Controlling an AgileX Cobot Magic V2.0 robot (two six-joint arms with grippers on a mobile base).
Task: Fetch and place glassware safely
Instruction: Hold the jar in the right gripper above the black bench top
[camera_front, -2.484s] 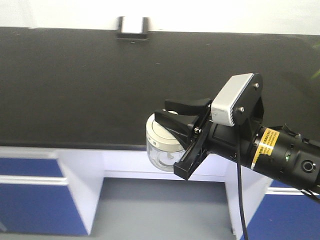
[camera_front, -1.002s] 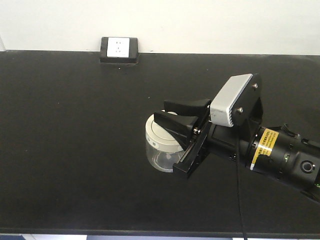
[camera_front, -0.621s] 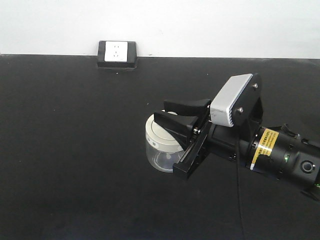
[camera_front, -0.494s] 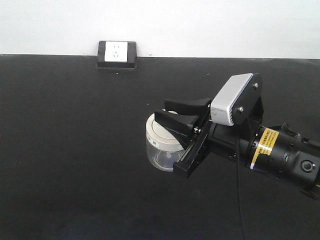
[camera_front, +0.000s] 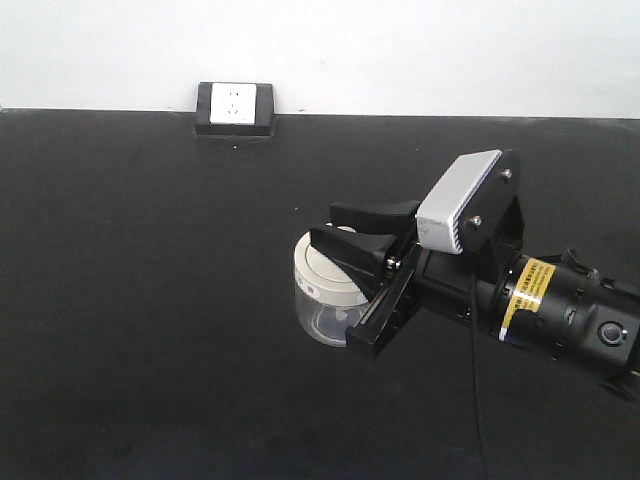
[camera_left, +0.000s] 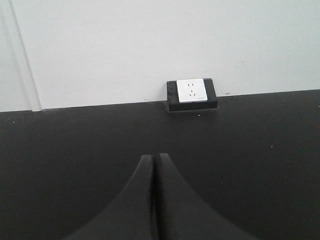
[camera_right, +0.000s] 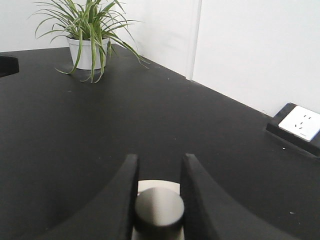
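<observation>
Small squat clear glass jar (camera_front: 318, 315) with cream-white knobbed lid (camera_front: 314, 272), clamped at that lid by the black right gripper (camera_front: 323, 223) over the matte black countertop (camera_front: 150, 300), left gripper (camera_left: 152, 159) pinched together empty; lower it level, slowly, releasing only once seated flat.

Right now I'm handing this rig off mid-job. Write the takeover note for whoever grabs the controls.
Right gripper: shut on the small squat clear glass jar, fingers pinching its cream-white lid on either side of the knob.
Left gripper: shut, empty, over the black tabletop, facing the white wall socket.
Done: jar fetched and in hand over the tabletop.
Left: set it down upright, open the right gripper, back away. Whether the jar's base already touches the surface cannot be told.
</observation>
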